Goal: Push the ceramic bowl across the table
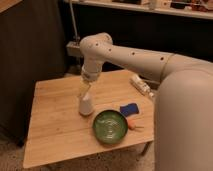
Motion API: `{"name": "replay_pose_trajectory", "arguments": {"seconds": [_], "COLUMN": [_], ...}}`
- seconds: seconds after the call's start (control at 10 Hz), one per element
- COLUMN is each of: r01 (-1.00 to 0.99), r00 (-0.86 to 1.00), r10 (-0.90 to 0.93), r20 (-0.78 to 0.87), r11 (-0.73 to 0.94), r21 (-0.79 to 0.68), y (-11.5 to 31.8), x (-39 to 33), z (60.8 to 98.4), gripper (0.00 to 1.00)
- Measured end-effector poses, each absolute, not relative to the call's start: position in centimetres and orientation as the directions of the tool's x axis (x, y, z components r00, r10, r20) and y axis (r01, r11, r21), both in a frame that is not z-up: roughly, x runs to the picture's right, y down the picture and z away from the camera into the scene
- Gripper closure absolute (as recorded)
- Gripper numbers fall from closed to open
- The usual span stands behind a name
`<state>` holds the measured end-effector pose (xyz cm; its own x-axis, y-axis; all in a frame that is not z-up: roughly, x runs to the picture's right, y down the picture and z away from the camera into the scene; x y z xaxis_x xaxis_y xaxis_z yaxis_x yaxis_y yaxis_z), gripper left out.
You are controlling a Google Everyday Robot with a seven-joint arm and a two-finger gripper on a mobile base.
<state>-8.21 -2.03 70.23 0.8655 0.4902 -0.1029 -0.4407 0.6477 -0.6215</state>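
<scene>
The green ceramic bowl (110, 126) sits near the front right edge of the light wooden table (55, 120). A small white upside-down cup (85, 104) stands just behind and left of the bowl. My gripper (85, 88) hangs from the white arm directly above the cup, pointing down at its top. The bowl is apart from the gripper.
A blue object (129, 108) and a small orange object (132, 124) lie right of the bowl. A white bottle-like item (141, 86) lies at the table's right rear. My large white arm body (182, 120) covers the right side. A dark cabinet (30, 50) stands on the left.
</scene>
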Motion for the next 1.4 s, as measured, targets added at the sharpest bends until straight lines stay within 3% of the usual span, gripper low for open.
{"name": "replay_pose_trajectory", "arguments": {"seconds": [0.1,0.2,0.4,0.5,1.1,1.4], "r01": [-0.438,-0.443,-0.47,-0.474,-0.477,-0.524], "r00": [0.87,0.871,0.857,0.854,0.852,0.827], "r10": [0.484,0.481,0.505,0.509,0.516,0.549], "r20": [-0.096,-0.096,-0.105,-0.106,-0.089,-0.122], "r11": [0.666,0.686,0.68,0.678,0.695,0.674], "r21": [-0.604,-0.578,-0.564,-0.562,-0.538,-0.521], "y": [-2.6,-3.2,-3.6,-3.6,-3.1,1.6], "x": [-7.5,-5.5,-3.4,-3.2,-4.3,-3.4], "z": [68.4,65.7,63.7,63.6,62.8,63.5], "gripper": [0.25,0.39,0.57,0.61,0.62,0.62]}}
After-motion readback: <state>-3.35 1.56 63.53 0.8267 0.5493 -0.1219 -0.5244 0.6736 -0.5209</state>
